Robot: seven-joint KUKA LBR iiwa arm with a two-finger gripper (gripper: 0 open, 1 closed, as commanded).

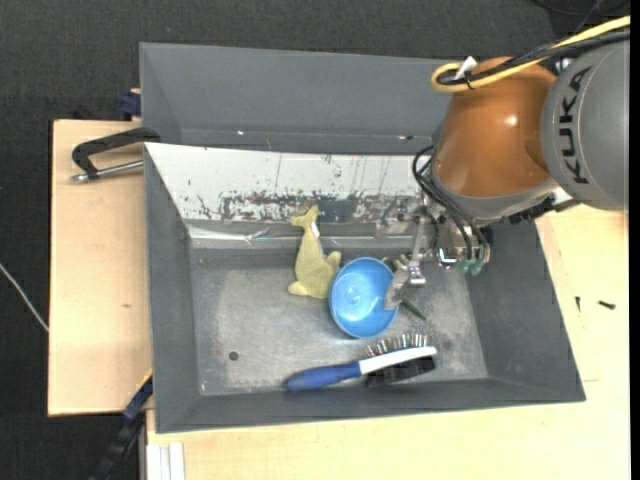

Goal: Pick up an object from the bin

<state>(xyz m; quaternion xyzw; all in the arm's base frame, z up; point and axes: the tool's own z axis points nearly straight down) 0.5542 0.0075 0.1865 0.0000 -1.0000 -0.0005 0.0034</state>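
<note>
Gripper [408, 276] low at right rim of round blue plastic bowl [358, 298] (mid-bin); wide or narrow, can't tell. Nothing lifted yet; grasp & lift remain.

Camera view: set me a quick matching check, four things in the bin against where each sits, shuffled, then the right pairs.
Things:
1 yellow toy
2 blue bowl
3 blue-handled brush
4 gripper

Places:
A along the front wall of the bin
B by the back wall, left of the bowl
C at the bowl's right rim
D mid-floor, between toy and brush

Pairs: 1-B, 2-D, 3-A, 4-C
</note>
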